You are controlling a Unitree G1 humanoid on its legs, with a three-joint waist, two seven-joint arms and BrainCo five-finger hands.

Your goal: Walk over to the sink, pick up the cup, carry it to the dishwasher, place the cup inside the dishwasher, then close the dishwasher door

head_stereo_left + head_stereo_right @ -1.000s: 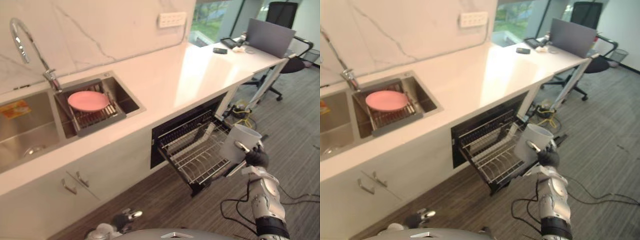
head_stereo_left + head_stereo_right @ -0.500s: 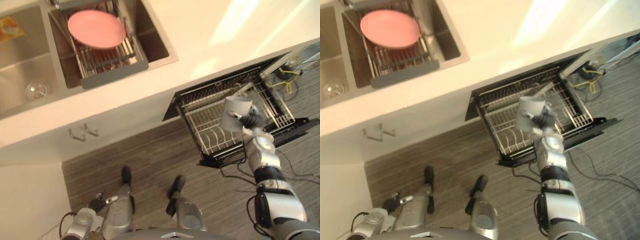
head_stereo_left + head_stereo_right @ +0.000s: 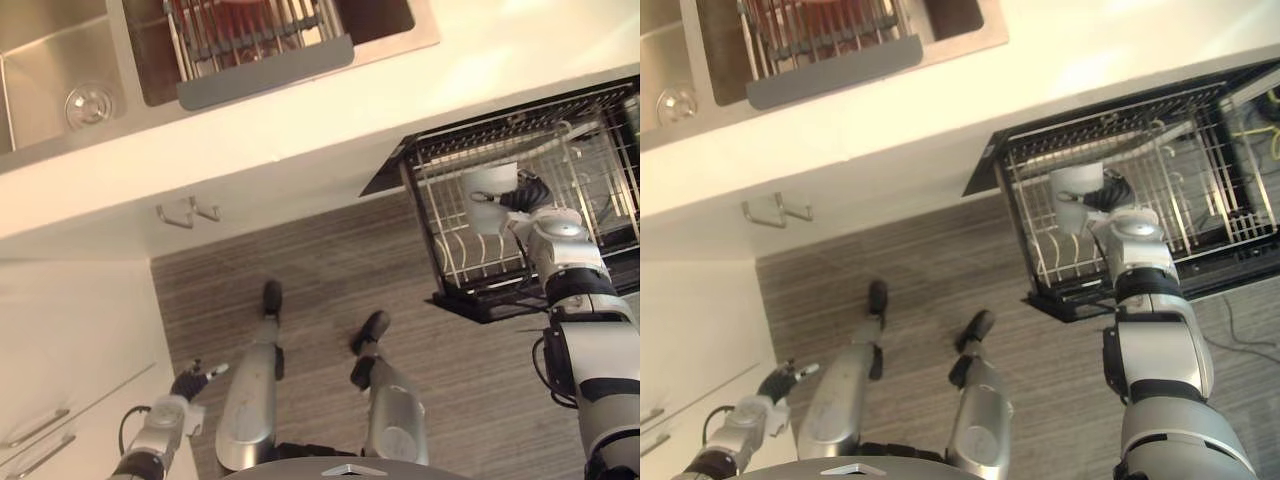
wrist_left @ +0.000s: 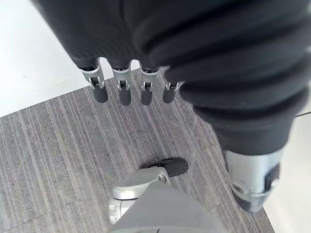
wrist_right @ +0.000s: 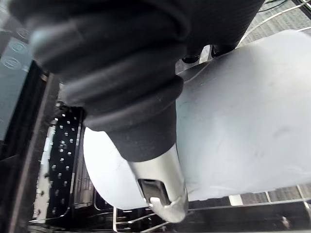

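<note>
Cup [image 3: 488, 190]: white, clasped in right hand [image 3: 527, 194]; partly hidden behind the hand's dark cover in the wrist view.
Right hand: curled round cup, thumb across its wall; fingers on the far side mostly hidden.
Dishwasher rack [image 3: 455, 262]: wire, pulled out, directly below right hand; far end cut off; contact with cup cannot be told.
Left hand [image 3: 190, 383]: hanging low, well apart from cup; fingers [image 4: 124, 92] straight, holding nothing.
Sink [image 3: 50, 70]: well away from both hands; its drainer [image 3: 265, 72] cut off.
</note>
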